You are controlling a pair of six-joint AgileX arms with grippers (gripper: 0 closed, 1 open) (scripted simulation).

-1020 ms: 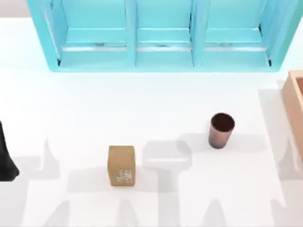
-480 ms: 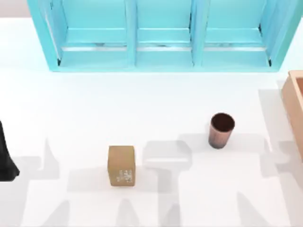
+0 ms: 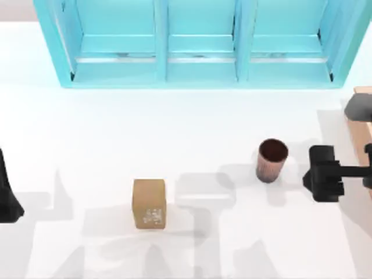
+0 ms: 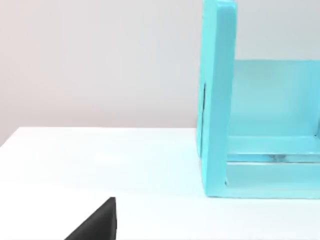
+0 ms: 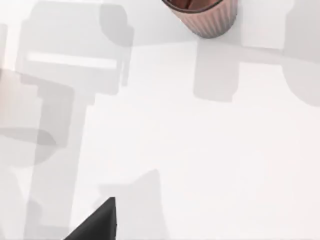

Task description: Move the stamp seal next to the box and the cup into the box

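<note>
The cup (image 3: 272, 160) is standing upright on the white table (image 3: 192, 128), right of centre and well apart from the box (image 3: 361, 125), which is showing as a wooden wall at the far right edge; so the cup is not yet in the box. The stamp seal (image 3: 149, 203) is sitting nearer the front and left of centre, far from the box, so that part is also waiting to be done. The right gripper (image 3: 323, 173) is hovering just right of the cup, between it and the box, holding nothing; I cannot tell how its jaws are standing. In the right wrist view the cup (image 5: 201, 17) is lying ahead of the camera. The left arm (image 3: 7, 192) is resting at the left edge, idle. A turquoise shelf (image 3: 197, 43) is standing along the far side. Judging by this, neither step is complete and the cup looks first in line.
</note>
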